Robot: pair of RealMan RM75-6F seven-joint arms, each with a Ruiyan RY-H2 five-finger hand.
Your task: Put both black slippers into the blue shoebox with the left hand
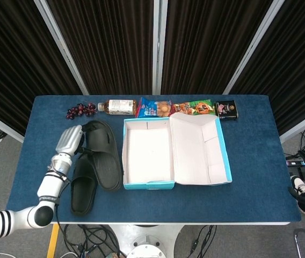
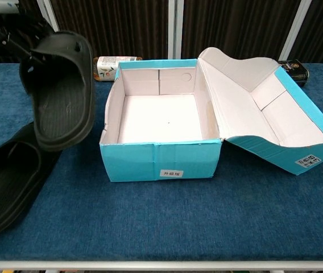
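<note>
Holding slipper (image 2: 59,94), left hand (image 1: 70,141) mostly cropped

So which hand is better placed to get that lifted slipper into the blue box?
Left. The left hand already holds the lifted slipper in the air just beside the open shoebox. The right hand is well off to the right.

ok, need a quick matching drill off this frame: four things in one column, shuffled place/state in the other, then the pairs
Things
1. lifted slipper
2. second slipper
3. blue shoebox
4. grapes

Places or states
A. open, nothing inside it
B. at the table's far edge, left of the bottle
C. lying flat on the table
D. hanging heel-down in the air, held by the left hand

Pairs: 1-D, 2-C, 3-A, 4-B
</note>
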